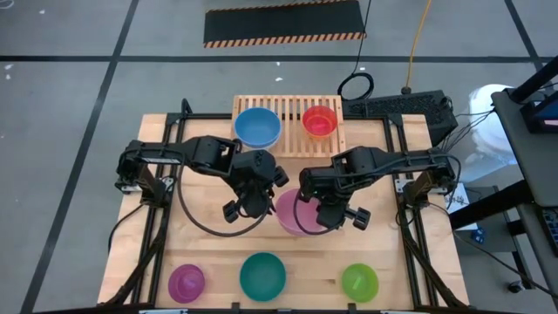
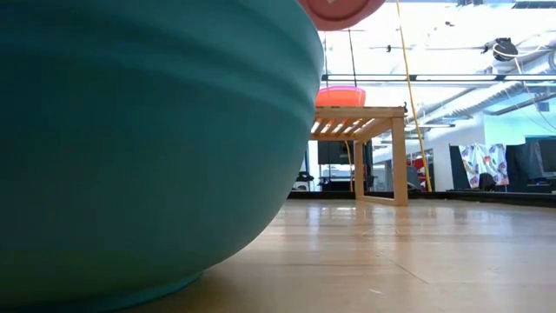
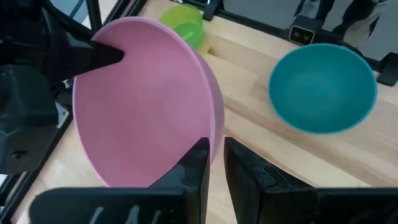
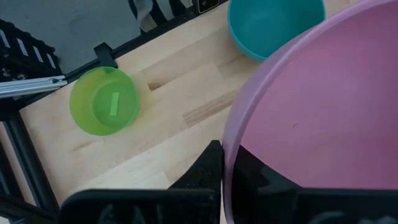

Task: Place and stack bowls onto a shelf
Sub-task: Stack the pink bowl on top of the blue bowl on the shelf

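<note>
- High view: the pink bowl [image 1: 295,214] sits at the table's centre, lifted between both arms. The left gripper [image 1: 247,202] meets it from nine o'clock, the right gripper [image 1: 324,212] from three o'clock. The shelf [image 1: 288,131] lies at twelve o'clock, with a blue bowl [image 1: 257,127] on its left part and a red bowl [image 1: 319,120] on its right part. Along the six o'clock edge stand a purple bowl [image 1: 187,282], a teal bowl [image 1: 262,276] and a green bowl [image 1: 359,282], well apart from each other.
- Low view: the teal bowl [image 2: 148,139] fills the left side, resting on the table [image 2: 408,256]. Beyond it stands the shelf [image 2: 360,117] with the red bowl [image 2: 340,96] on top. The pink bowl's underside [image 2: 341,10] shows at twelve o'clock.
- Left wrist view: the left gripper [image 3: 214,163] is slightly open at the pink bowl's [image 3: 146,106] rim. The teal bowl [image 3: 322,87] and green bowl [image 3: 185,26] lie beyond.
- Right wrist view: the right gripper [image 4: 227,165] is pressed onto the pink bowl's [image 4: 323,118] rim. The green bowl [image 4: 104,101] and teal bowl [image 4: 273,23] rest on the table.
</note>
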`<act>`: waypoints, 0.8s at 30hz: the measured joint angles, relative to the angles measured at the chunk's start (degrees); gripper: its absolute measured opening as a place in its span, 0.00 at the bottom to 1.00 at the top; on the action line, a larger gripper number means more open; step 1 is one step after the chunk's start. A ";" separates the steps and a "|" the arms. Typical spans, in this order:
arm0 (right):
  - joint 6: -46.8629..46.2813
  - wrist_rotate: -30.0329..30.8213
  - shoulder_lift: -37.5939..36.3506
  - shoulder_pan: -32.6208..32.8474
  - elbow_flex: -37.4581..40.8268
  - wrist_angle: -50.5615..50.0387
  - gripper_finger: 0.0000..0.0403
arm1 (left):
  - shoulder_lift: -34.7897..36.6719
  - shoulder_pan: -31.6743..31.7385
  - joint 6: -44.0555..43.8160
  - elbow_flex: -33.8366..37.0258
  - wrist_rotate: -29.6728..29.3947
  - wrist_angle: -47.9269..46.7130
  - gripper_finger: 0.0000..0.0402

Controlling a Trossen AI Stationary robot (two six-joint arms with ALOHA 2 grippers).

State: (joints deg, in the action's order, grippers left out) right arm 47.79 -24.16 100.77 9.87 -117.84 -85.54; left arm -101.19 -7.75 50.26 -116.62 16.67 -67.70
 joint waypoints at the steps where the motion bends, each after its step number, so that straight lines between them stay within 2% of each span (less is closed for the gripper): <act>1: 0.00 0.00 0.00 0.00 0.00 0.00 0.00 | 0.00 0.00 0.00 0.22 0.02 0.03 0.14; 6: -0.15 -0.14 0.00 0.00 0.00 -0.80 0.00 | -0.10 0.00 -0.44 3.79 -0.10 1.84 0.14; 13: -0.15 -0.23 0.00 0.00 0.00 -1.31 0.00 | 0.03 0.00 -0.07 3.91 -0.18 3.50 0.14; 18: 1.03 -4.57 0.00 0.01 0.00 -1.31 0.00 | 0.03 0.00 0.36 3.91 -0.18 3.86 0.14; 24: 3.85 -4.52 0.00 -0.02 0.00 -1.27 0.00 | 0.02 0.00 1.49 3.91 0.00 3.45 0.14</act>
State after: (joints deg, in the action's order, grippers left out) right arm 51.64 -28.69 100.77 9.85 -117.84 -86.80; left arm -101.16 -7.75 51.75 -112.71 16.67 -64.25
